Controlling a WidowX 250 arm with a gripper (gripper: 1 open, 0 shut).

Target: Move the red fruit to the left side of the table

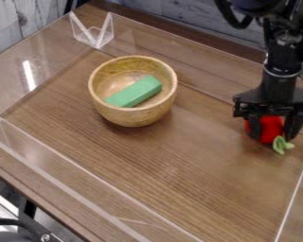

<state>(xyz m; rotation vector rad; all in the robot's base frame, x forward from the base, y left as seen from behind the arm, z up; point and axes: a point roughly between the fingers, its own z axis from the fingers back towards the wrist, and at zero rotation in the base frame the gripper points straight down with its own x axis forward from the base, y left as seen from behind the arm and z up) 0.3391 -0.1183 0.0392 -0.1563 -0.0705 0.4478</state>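
Black gripper [269,116] is straddling small red fruit [271,129] at table's [180,180] right, jaws around it, grip unclear; wooden bowl [133,91] sitting left.

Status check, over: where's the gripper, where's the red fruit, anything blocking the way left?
Gripper down over red fruit, fingers straddling it, grasp unconfirmed. Fruit on table, right side. Wooden bowl with green block sits toward the left.

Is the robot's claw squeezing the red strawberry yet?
Cannot tell. In the camera view the gripper straddles the red fruit, its fingers overlapping the fruit's sides, so neither gap nor contact shows.
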